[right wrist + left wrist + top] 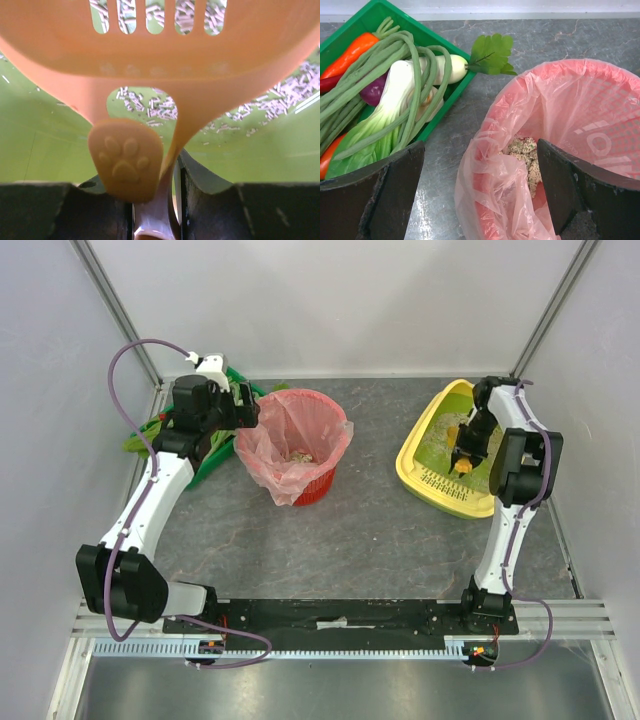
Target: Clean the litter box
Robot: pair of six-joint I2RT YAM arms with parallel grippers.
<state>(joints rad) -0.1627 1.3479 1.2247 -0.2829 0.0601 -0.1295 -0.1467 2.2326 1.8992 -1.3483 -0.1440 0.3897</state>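
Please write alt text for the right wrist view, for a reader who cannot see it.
The right claw is shut on the handle of an orange slotted scoop with a paw-print tab, held over the litter box, whose lime-green floor carries scattered pale litter pellets.

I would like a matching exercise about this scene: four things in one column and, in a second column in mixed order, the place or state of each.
Things
1 scoop
2 basket
3 green tray
4 litter box

Places or states
a lined with a pink bag
b gripped by the right end effector
c yellow, on the right side, litter inside
d full of vegetables

Pairs: 1-b, 2-a, 3-d, 4-c
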